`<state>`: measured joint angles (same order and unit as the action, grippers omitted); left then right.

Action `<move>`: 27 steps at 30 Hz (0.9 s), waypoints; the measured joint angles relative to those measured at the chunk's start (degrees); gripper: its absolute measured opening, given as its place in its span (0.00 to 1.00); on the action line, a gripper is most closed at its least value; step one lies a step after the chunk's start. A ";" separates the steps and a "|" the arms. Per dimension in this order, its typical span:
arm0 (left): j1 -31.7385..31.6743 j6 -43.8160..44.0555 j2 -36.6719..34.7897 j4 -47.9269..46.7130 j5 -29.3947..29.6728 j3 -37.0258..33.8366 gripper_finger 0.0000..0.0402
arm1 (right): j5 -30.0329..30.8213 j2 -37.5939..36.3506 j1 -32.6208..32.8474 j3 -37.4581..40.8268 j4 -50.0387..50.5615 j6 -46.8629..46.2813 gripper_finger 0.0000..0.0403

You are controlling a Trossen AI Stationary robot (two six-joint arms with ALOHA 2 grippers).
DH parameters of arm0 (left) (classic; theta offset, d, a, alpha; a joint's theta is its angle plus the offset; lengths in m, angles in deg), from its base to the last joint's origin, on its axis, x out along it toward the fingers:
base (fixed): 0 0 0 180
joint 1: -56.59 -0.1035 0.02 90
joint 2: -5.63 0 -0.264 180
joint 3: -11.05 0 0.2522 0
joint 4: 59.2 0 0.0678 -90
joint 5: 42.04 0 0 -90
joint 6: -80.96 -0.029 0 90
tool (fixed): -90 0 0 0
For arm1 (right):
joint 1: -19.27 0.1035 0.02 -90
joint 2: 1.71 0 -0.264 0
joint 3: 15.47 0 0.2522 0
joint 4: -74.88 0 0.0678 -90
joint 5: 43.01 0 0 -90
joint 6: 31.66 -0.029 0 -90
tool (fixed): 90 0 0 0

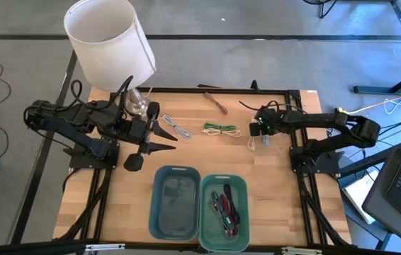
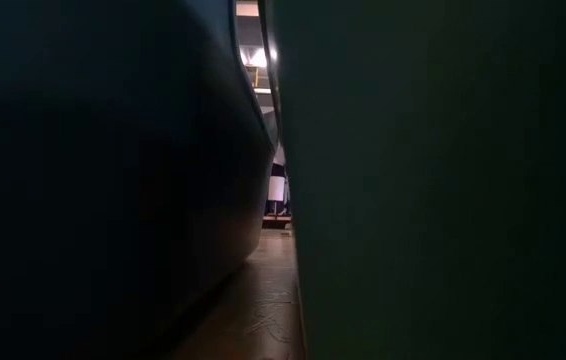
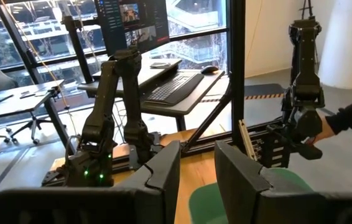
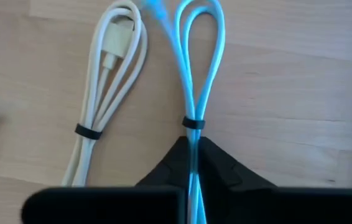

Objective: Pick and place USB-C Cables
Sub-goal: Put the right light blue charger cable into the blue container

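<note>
right pincer (image 4: pixel 194 163) at 3 o'clock on worktop (image 1: pixel 278 191), clenched on pale blue cable (image 4: pixel 196 74) at its tie band, ready for lifting; beige cable (image 4: pixel 111 81) beside. left pincer (image 3: pixel 196 180) parted, empty, waiting at 9 o'clock.

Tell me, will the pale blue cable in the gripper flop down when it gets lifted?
Probably. The pale blue cable is thin, looped cord, so its free loop should droop beyond the right gripper shut on it. A small black band ties it, so it likely stays bundled. It looks light, like the beige cable beside it.
</note>
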<state>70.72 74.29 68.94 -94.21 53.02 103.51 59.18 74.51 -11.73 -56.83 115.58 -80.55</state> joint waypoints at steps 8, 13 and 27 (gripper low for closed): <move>0.01 2.44 0.00 -0.56 0.02 0.00 0.23 | -0.20 -6.63 3.83 -0.63 2.23 -3.05 0.01; 0.00 4.13 0.00 -2.19 1.12 0.00 0.23 | 2.01 -16.26 10.43 -8.17 10.68 -1.92 0.01; 0.01 4.01 -0.03 -3.48 1.50 -0.41 0.23 | 15.07 -23.58 46.31 -40.18 11.11 -1.49 0.00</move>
<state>70.72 78.30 68.91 -97.70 54.52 103.10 74.26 50.93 34.58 -97.00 126.68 -82.04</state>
